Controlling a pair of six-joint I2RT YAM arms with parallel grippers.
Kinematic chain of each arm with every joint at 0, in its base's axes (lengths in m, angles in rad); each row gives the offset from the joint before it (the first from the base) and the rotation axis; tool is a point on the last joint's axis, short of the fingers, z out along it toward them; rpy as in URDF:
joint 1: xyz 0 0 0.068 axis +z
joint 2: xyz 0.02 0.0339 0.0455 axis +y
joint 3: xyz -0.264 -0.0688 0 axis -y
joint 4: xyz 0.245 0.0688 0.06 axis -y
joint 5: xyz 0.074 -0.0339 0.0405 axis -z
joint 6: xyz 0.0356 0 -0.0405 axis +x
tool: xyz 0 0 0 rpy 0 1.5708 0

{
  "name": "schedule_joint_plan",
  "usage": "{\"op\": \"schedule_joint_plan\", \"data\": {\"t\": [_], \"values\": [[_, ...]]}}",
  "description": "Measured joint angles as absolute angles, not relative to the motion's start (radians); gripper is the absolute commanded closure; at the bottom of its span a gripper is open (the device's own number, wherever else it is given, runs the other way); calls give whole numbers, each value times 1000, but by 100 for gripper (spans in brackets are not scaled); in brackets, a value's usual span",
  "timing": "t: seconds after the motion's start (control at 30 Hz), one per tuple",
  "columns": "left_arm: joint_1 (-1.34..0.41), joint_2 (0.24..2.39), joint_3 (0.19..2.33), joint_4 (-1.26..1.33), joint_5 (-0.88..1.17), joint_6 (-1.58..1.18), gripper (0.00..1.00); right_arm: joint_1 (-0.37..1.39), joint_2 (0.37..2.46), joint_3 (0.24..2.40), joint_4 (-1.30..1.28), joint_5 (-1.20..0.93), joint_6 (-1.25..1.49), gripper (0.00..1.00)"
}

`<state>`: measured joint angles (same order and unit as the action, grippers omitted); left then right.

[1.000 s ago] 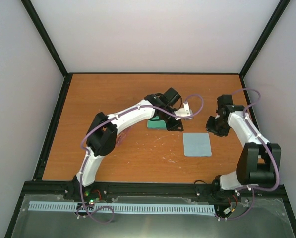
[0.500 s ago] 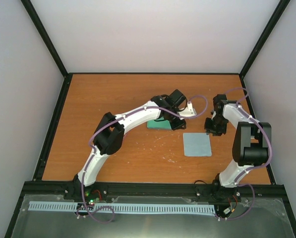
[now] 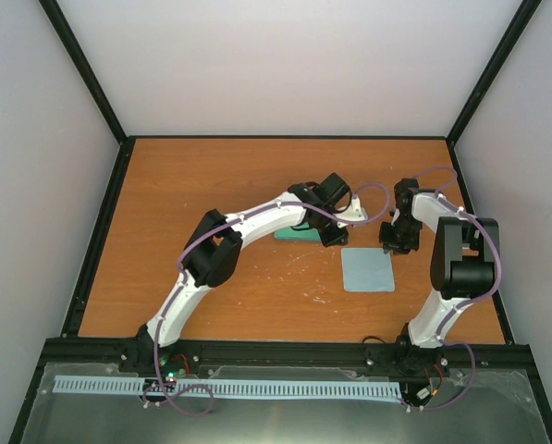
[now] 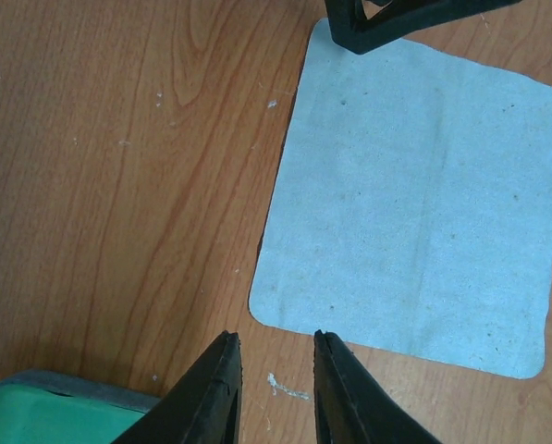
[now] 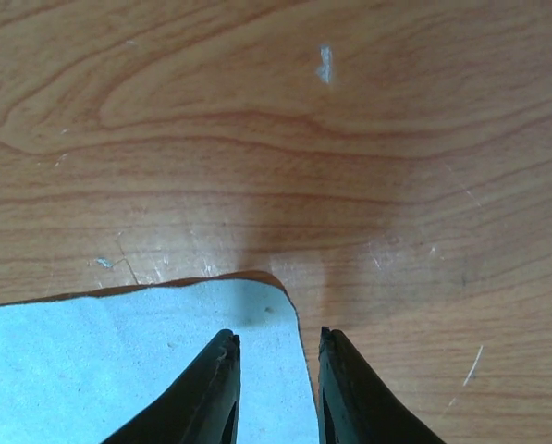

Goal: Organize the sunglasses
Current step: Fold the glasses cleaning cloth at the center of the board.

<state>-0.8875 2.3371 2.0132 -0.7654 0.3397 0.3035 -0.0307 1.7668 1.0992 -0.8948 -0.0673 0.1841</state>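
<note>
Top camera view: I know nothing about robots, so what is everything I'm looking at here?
table: one, orange-brown wood, between pale walls.
cloth: one, pale blue, square, flat, right of centre.
case: one, green inside with a grey rim, mid-table, partly hidden by the left arm.
sunglasses: none visible in any view.
left gripper: one, black fingers apart, empty, above bare wood beside the cloth.
right gripper: one, black fingers apart, empty, over the cloth's far right corner.

Green case (image 3: 288,236) half under left arm (image 3: 257,215), cropped in left wrist view
</note>
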Motion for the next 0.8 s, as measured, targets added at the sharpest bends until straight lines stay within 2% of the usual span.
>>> {"op": "schedule_joint_plan", "data": {"t": [0.23, 0.33, 0.53, 0.67, 0.8], "values": [[-888, 2357, 2036, -760, 340, 299, 75, -31, 1789, 1113, -874, -69, 179, 77], [-889, 2366, 2036, -759, 339, 297, 74, -31, 1799, 1119, -870, -69, 176, 83], [-892, 2382, 2035, -760, 331, 297, 72, -31, 1819, 1127, -863, -92, 169, 85], [-895, 2383, 2034, -759, 323, 297, 72, -31, 1819, 1127, -863, -91, 165, 96], [-897, 2383, 2023, -759, 318, 297, 72, -31, 1819, 1125, -863, -91, 161, 97]]}}
